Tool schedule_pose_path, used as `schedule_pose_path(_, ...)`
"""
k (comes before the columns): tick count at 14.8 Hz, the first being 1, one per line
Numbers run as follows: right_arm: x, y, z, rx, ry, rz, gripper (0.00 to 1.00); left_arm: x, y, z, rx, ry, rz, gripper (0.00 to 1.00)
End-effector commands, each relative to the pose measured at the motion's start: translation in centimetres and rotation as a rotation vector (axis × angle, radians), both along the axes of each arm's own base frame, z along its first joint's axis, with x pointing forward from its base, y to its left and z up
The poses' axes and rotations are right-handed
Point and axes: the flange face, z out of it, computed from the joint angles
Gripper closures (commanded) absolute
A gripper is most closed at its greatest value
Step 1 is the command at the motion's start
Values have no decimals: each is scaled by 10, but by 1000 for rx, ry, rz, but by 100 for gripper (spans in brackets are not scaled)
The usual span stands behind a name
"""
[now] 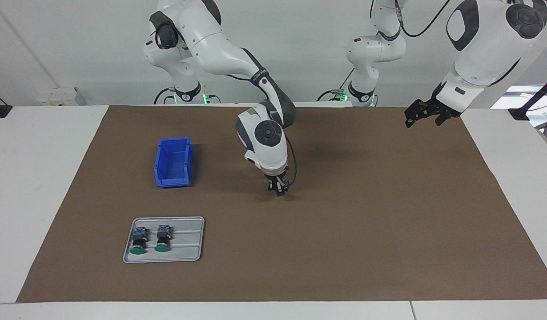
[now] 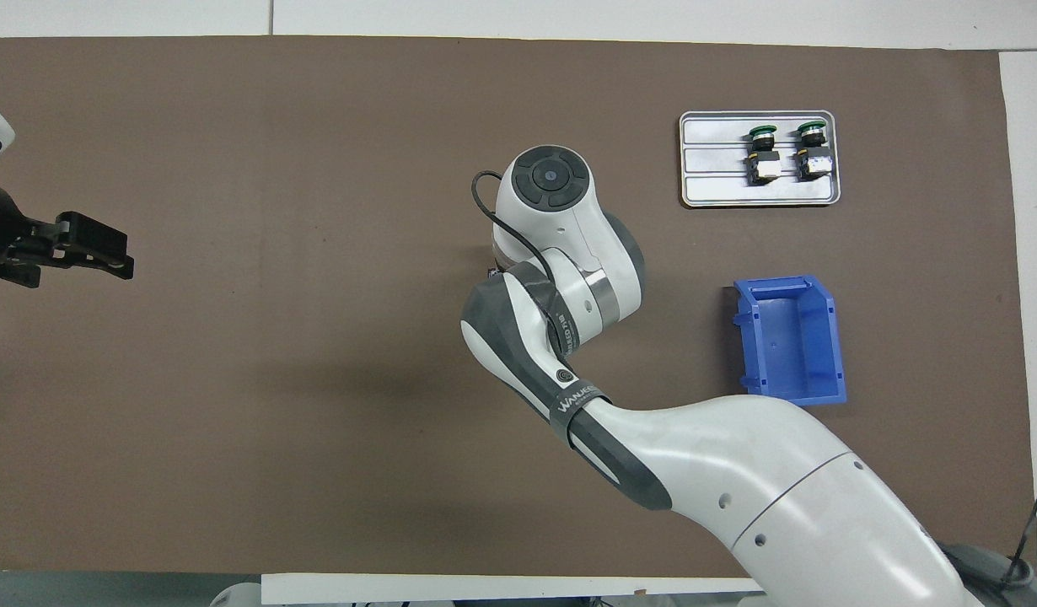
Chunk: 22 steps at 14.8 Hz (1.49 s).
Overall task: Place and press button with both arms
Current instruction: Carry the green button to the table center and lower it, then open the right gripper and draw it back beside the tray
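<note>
Where the brown mat (image 1: 344, 231) shows at frame centre, the right gripper (image 1: 278, 188) points down, the green-capped button (image 1: 271, 185) between its fingers, grip state indiscernible; the left gripper (image 1: 427, 113) waits open, upper right.

From overhead, your right arm's white wrist hides the right gripper (image 1: 278, 188) and the small green-capped push-button (image 1: 271, 185) at its tips, while in the facing view you cannot tell whether the black fingers grip that button or stand just clear.
</note>
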Motion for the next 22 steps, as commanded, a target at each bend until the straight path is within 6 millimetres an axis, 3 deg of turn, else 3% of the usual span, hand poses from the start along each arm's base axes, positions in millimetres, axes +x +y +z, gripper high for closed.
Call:
schedule_pose_path(1, -3, -2, 4, -44, 8, 42, 1, -2, 4, -2, -8, -6, 0, 0)
schedule_pose_path(2, 3, -14, 11, -68, 26, 86, 1, -2, 4, -2, -10, -6, 0, 0)
schedule_pose_path(4, 13, -38, 44, -78, 58, 226, 1, -2, 4, -2, -8, -6, 0, 0)
schedule_pose_path(8, 30, -103, 119, -27, 24, 512, 1, -2, 4, -1, -8, -6, 0, 0)
schedule_pose_path(10, 34, -142, 146, -8, 10, 659, 1, -7, 4, 1, 0, 8, 31, 0)
schedule_pose_path(13, 42, -215, 190, -23, -18, 951, 2, -11, -3, 1, 5, 24, 32, 0)
schedule_pose_path(15, 43, -257, 213, -56, -20, 1100, 2, -11, -7, 4, 24, 4, 167, 0)
schedule_pose_path(17, 42, -303, 239, -77, -43, 1148, 2, -12, -37, 2, 49, -31, 371, 0)
schedule_pose_path(19, 32, -339, 263, -75, -49, 1117, 2, -11, -50, 1, 66, -36, 556, 0)
schedule_pose_path(22, 14, -346, 293, -74, -69, 1163, 2, -1, -97, -15, 67, -59, 891, 0)
